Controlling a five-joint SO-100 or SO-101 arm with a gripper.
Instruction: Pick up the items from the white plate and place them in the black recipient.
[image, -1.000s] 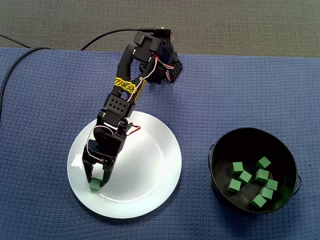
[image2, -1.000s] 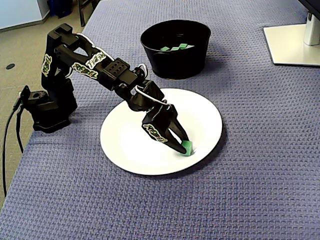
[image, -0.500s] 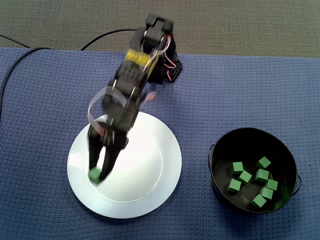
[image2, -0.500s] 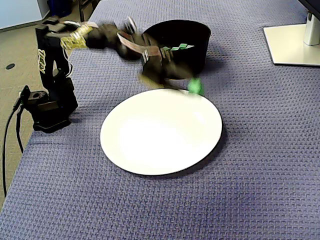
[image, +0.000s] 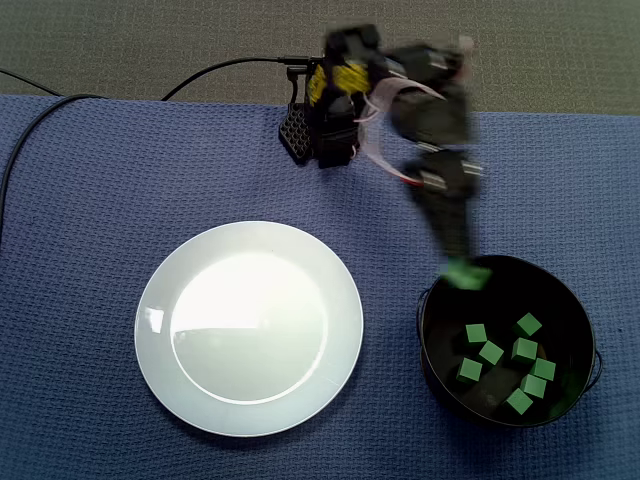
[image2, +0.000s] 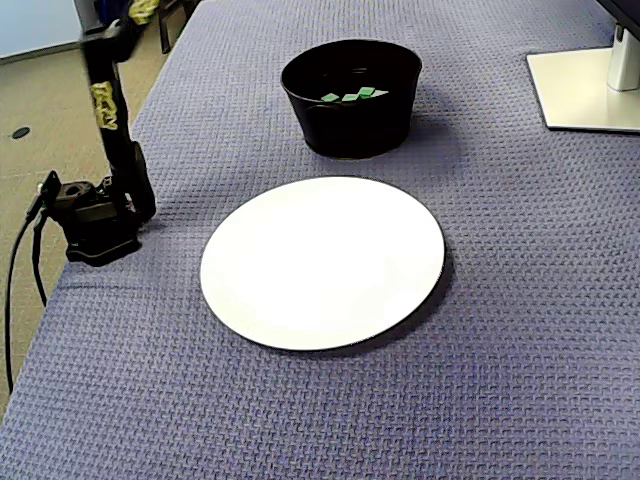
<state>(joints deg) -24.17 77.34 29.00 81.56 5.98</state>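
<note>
In a fixed view from above, my gripper (image: 462, 266) is motion-blurred and hangs over the far-left rim of the black bowl (image: 423, 325). It is shut on a green cube (image: 468, 277). Several green cubes (image: 491, 352) lie inside the bowl. The white plate (image: 248, 328) to the left holds nothing. In the other fixed view only the arm's base and lower link (image2: 108, 110) show; the gripper is out of frame. The bare plate (image2: 322, 260) lies in front of the bowl (image2: 350, 125), where green cubes (image2: 350, 96) peek over the rim.
The arm's base (image: 325, 135) stands at the far edge of the blue woven cloth, with a black cable (image: 40, 110) trailing left. A white monitor foot (image2: 585, 90) sits at the right of the cloth. Bare floor lies beyond the base (image2: 95, 215).
The arm lifted the green cube off the plate and swung it right to the bowl's rim. The plate is now bare.
</note>
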